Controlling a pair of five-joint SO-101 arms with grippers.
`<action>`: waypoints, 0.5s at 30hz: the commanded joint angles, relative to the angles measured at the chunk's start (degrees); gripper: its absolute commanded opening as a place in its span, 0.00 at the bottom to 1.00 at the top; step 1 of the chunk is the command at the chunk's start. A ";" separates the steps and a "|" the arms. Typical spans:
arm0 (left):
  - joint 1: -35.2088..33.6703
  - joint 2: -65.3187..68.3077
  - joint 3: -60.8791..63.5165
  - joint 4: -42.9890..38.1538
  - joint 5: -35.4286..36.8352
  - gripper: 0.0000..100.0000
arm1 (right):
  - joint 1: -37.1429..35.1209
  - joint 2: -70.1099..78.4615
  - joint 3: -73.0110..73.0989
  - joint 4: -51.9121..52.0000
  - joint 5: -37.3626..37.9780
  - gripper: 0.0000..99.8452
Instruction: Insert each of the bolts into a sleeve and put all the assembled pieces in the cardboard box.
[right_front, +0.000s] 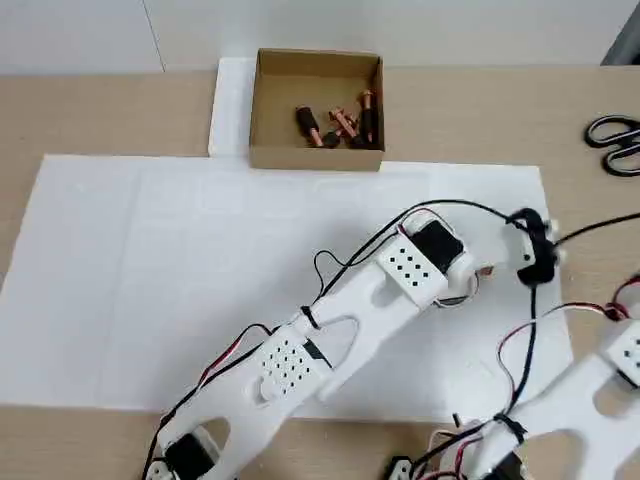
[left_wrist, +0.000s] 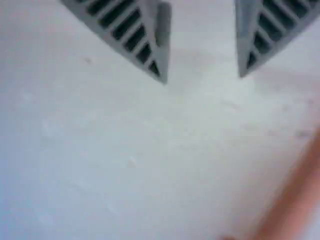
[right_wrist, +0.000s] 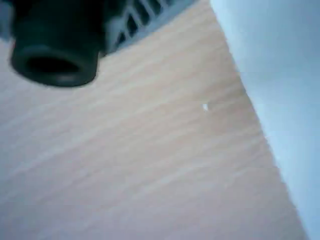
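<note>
- Wooden tabletop (right_front: 100, 110) carries a white paper sheet (right_front: 150, 280). A brown cardboard box (right_front: 265, 110) at the sheet's far edge holds assembled pieces (right_front: 335, 125).
- Left gripper (left_wrist: 202, 77): fingers spread apart over the sheet, nothing between them.
- Copper-coloured bolt (left_wrist: 295, 200) lies on the sheet just beside it. It is blurred, so we cannot fix its axis.
- Right gripper (right_front: 540, 250), at the sheet's right edge, is clamped on a black tubular sleeve (right_wrist: 55, 57).
- We judge the left gripper nearer the bolt.

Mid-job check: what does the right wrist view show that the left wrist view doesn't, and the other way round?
Right wrist view: a black hollow plastic sleeve held in the right gripper, above the wooden tabletop. Left wrist view: the left gripper, open and empty, close over the white paper sheet. Both: that sheet, which borders the tabletop in the right wrist view.
</note>
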 joint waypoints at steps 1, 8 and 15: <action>-2.64 -2.11 -9.01 -0.88 6.77 0.09 | -3.21 -0.66 -3.52 0.22 0.00 0.00; -8.35 -3.16 -15.52 2.11 13.80 0.09 | -5.93 -0.57 -3.34 0.22 0.35 0.00; -25.32 -3.25 -18.95 3.69 41.41 0.09 | -25.27 -0.66 1.14 -0.31 -2.64 0.00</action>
